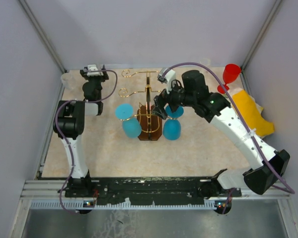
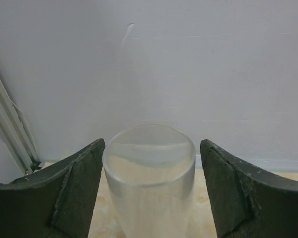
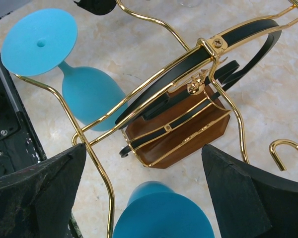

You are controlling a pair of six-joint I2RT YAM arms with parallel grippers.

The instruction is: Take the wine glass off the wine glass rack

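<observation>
The gold wire wine glass rack (image 1: pixel 148 101) stands mid-table on its dark brown base (image 3: pixel 181 136). Two blue wine glasses hang upside down from it, one on the left (image 1: pixel 129 120) and one on the right (image 1: pixel 172 125). My right gripper (image 1: pixel 165 104) is open just above the right glass. In the right wrist view that glass's foot (image 3: pixel 161 215) lies between the two fingers, with gaps on both sides, and the left blue glass (image 3: pixel 84 89) shows too. My left gripper (image 1: pixel 84 74) is open at the back left, its fingers either side of a clear glass (image 2: pixel 149 178).
A red wine glass (image 1: pixel 231 74) stands at the back right corner beside a yellow object (image 1: pixel 251 111). The rack's upper arms (image 1: pixel 131 74) with curled loops reach out to the left and right. Grey walls close in the back and both sides.
</observation>
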